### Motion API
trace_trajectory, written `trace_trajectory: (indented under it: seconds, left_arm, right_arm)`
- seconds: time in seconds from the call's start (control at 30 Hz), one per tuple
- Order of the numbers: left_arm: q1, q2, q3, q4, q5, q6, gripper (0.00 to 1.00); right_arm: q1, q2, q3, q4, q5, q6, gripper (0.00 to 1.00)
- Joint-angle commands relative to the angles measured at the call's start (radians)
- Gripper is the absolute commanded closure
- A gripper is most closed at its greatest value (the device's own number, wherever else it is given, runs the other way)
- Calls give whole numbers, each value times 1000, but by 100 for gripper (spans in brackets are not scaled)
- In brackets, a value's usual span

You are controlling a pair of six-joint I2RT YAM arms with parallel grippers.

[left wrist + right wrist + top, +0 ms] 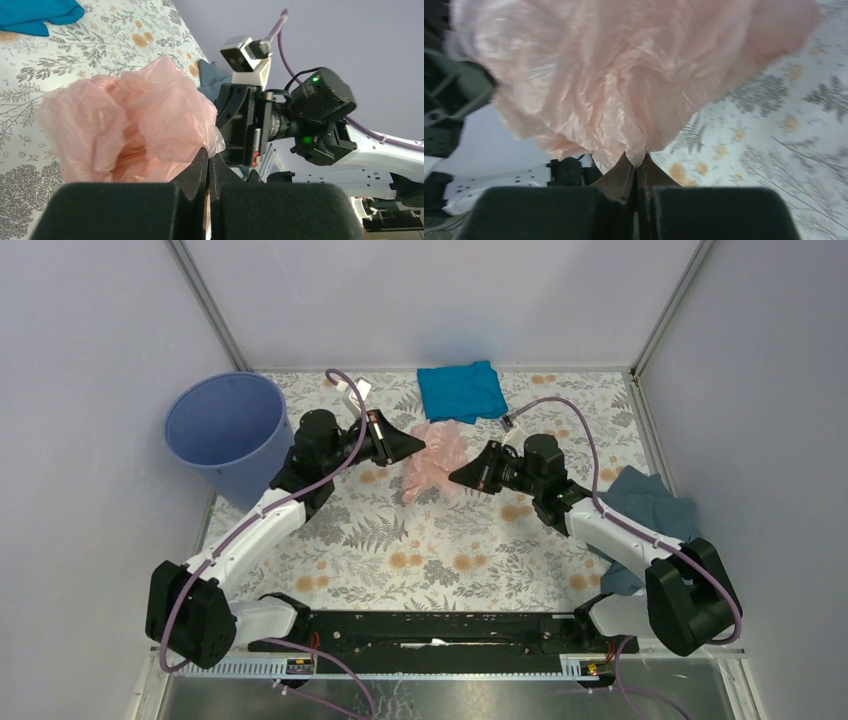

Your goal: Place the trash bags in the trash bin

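**Top view.** Both arms reach forward and inward over the table [440,540], their wrists turned toward each other. The left gripper [412,445] and right gripper [460,476] point at one another with the bag [435,455] bunched between them. The left tip meets the bag's upper left edge and the right tip its lower right edge. Whether the bag touches the table cannot be told. The bin [225,425] stands upright at the far left corner, mouth open upward, just beside the left arm's wrist. The bag is outside it, to its right and apart from it. A blue cloth [461,390] lies at the far edge behind the bag. A grey cloth [650,505] lies at the right edge, partly under the right arm.

**Left wrist view.** The left gripper [207,160] has its jaws pressed together, with pink film caught at the tips. The bag [130,120] billows out beyond them in loose folds. The right arm [280,120] faces in from the other side, close against the bag. The blue cloth [35,15] shows at the upper left corner.

**Right wrist view.** The right gripper [638,167] has its jaws together, pinching a gathered point of the bag [624,65], which fans out wide and fills most of the frame. The floral table [774,150] shows to the right.
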Motion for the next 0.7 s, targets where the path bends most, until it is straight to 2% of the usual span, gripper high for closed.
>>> trace_trajectory:
  seconds: [0.0, 0.13, 0.23, 0.43, 0.5, 0.57, 0.63, 0.67]
  left_arm:
    - [28, -70, 21, 73, 11, 4, 100]
    - [74, -70, -24, 193, 60, -98, 100]
    - [103, -36, -46, 296, 130, -180, 100]
    - [111, -8, -57, 352, 162, -208, 100]
    - [111, -5, -55, 365, 174, -206, 100]
    - [109, 9, -47, 363, 187, -207, 100]
    - [110, 16, -44, 349, 182, -206, 100]
    - [111, 19, -44, 342, 177, -206, 100]
  right_arm:
    - [-76, -65, -60, -178, 76, -156, 100]
    - [-178, -192, -94, -421, 167, -320, 100]
    - [-194, -283, -73, -578, 265, -424, 99]
    - [-194, -345, -12, -688, 360, -513, 86]
    - [-194, -331, 28, -735, 378, -521, 75]
    - [-195, -310, 84, -797, 369, -530, 51]
    - [-185, -295, 141, -859, 364, -530, 39]
    - [-168, -293, 169, -888, 379, -529, 37]
